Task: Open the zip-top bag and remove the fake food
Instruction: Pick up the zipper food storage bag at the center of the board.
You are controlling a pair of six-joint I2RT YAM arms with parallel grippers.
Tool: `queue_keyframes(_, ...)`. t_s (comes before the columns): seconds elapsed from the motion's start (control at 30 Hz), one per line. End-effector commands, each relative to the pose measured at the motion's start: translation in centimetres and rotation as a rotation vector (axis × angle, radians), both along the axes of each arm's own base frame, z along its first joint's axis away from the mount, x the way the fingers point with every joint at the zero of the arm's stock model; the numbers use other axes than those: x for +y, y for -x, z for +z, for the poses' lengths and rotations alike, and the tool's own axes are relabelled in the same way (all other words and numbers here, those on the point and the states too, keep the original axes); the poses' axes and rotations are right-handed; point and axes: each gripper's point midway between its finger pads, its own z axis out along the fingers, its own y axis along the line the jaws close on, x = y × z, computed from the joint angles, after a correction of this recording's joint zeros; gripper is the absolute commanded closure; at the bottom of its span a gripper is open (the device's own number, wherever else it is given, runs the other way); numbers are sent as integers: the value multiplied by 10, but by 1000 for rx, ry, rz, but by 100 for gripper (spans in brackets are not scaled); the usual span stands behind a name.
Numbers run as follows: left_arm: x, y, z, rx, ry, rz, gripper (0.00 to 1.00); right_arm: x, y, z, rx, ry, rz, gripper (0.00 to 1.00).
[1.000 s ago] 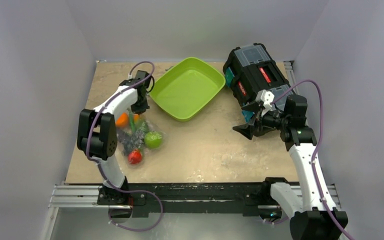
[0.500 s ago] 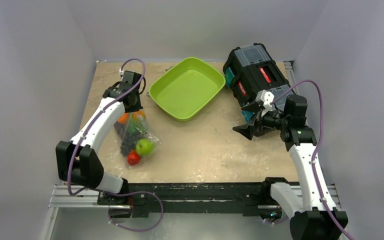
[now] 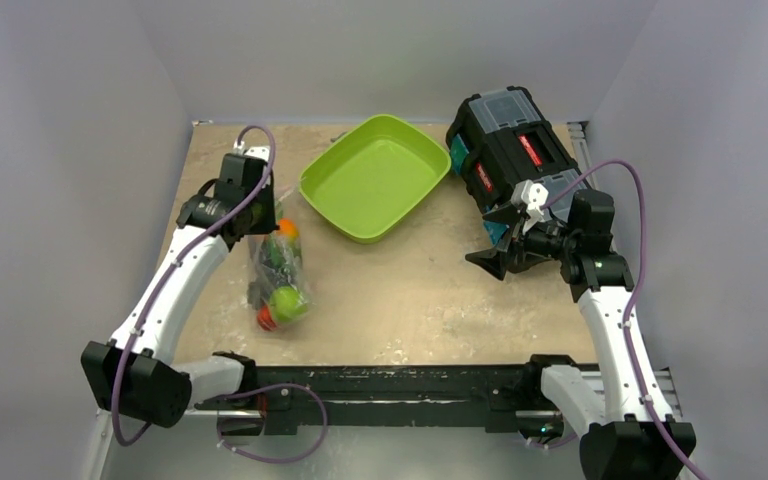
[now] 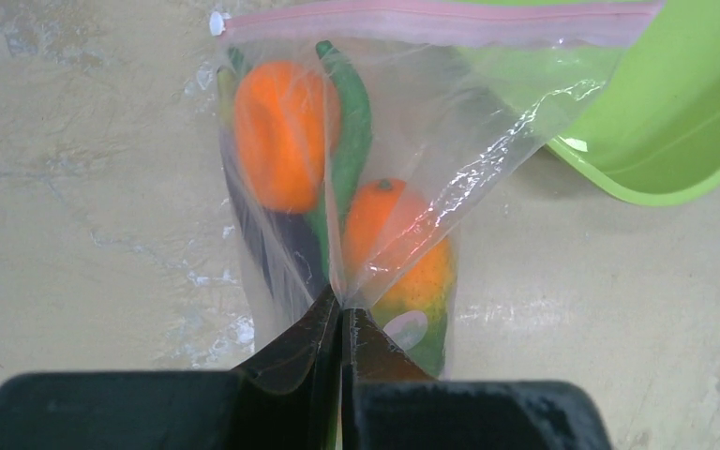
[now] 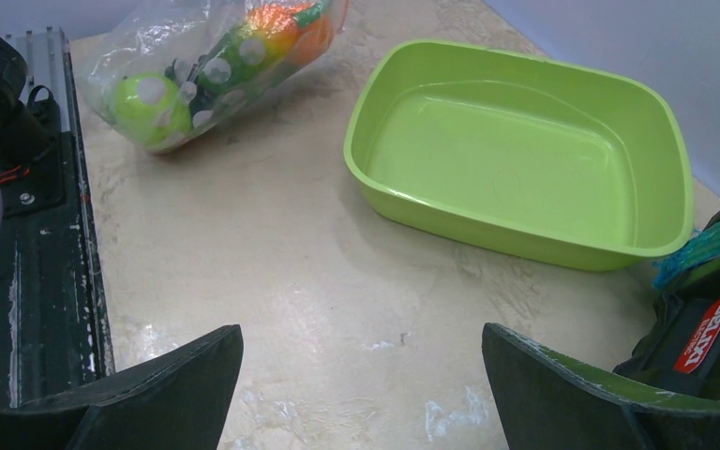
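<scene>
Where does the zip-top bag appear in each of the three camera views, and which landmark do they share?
Top external: the zip-top bag is left of centre, beside the left arm.
Left wrist: the bag fills the middle, pink strip on top, pinched by the left gripper.
Right wrist: the bag is in the top left corner.
Shared landmark: the green tray.

Left arm: elbow folded low behind me, forearm reaching forward to a bent wrist. My left pincer (image 3: 263, 220) tips downward, its two dark fingers (image 4: 300, 347) pressed flat together, with a fold of the zip-top bag (image 4: 487, 122) caught between their tips. Right arm: upper link rising from the base, wrist turned inward toward my other arm. My right pincer (image 3: 485, 238) is raised, its fingers (image 5: 169, 394) spread wide apart and holding nothing.
</scene>
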Motion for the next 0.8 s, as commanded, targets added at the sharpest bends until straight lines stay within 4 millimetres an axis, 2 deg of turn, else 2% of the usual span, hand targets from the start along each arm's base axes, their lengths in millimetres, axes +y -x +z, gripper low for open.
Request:
queue_keyframes(0.0,-11,5,18,-63,42,-82,100,3,5,7,-34,-10,33,1)
queue_keyframes(0.17,-21,11,15,-31,83,-127,100,3,5,7,-32,-10,33,1)
queue_keyframes(0.4,-56,32,18,0,213,-290,100,3,5,6,-32,-9,34,1)
queue_keyframes(0.6,-90,59,48,-69,364,-492,100,6,9,4,-33,-19,66,1)
queue_keyframes(0.77,-121,84,76,-98,516,-677,100,13,21,-1,-71,-16,169,1)
